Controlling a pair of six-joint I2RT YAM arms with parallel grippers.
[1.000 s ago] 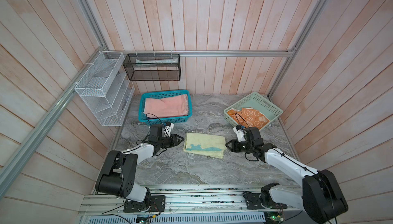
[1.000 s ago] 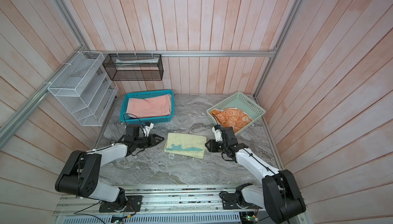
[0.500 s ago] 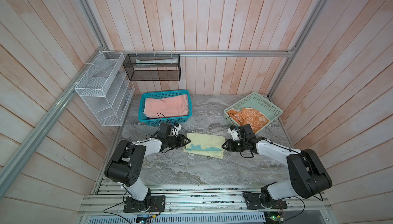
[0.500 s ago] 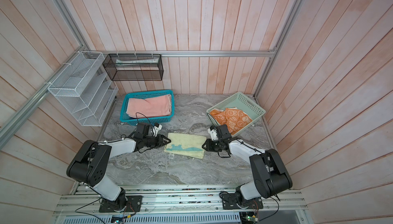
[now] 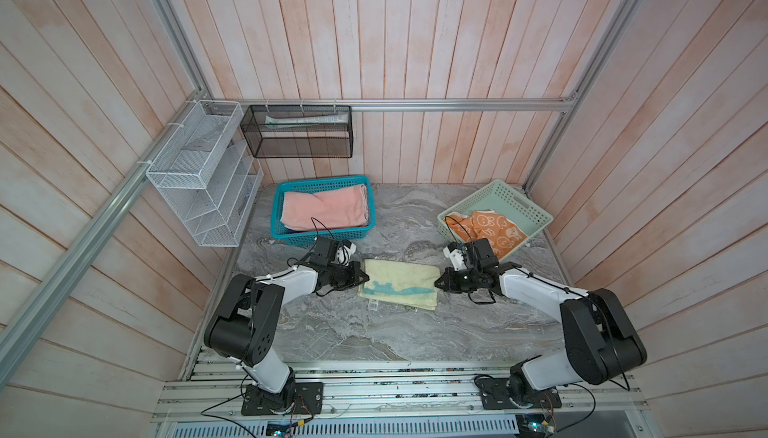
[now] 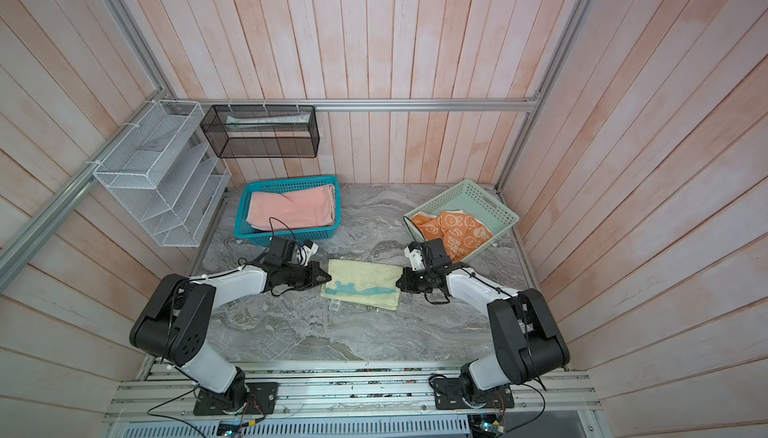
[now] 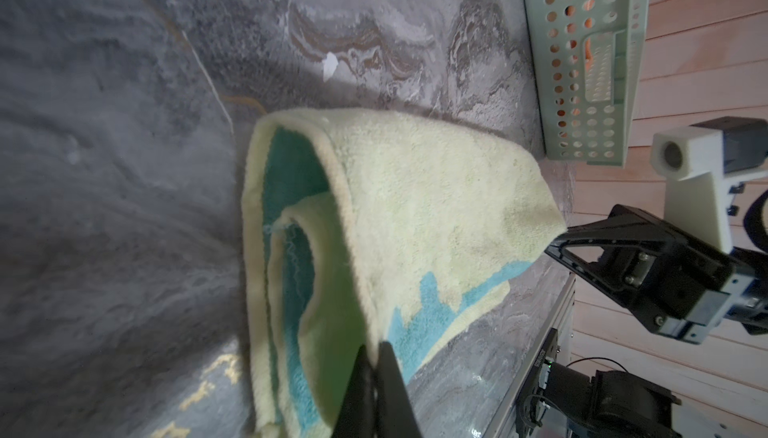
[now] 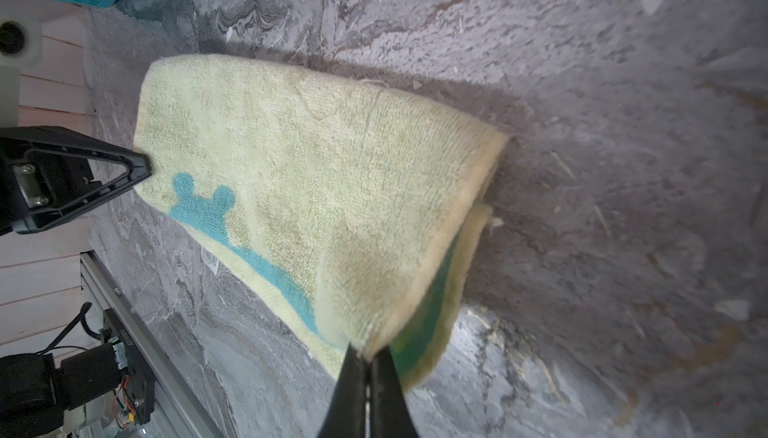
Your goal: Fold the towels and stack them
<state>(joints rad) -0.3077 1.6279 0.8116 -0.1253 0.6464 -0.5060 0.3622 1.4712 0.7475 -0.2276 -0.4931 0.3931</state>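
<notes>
- The yellow towel (image 5: pixel 399 286) lies folded in the middle of the bench (image 5: pixel 332 332), between the two arms, with its teal pattern facing up.
- The left jaws are pressed together on the towel's left end; in the left wrist view they pinch the edge of its top layer (image 7: pixel 361 248), which arches over the layers below.
- The right jaws are pressed together on the towel's right end; in the right wrist view they pinch the top layer's edge (image 8: pixel 374 290), with teal showing underneath.
- Both arms, left arm (image 5: pixel 291 286) and right arm (image 5: pixel 532 290), reach low across the bench towards each other.
- The pink towel (image 5: pixel 324 209) lies in the teal basket (image 5: pixel 278 223) at the back left.
- The orange towel (image 5: pixel 494 232) sits crumpled in the green tray (image 5: pixel 511 203) at the back right.
</notes>
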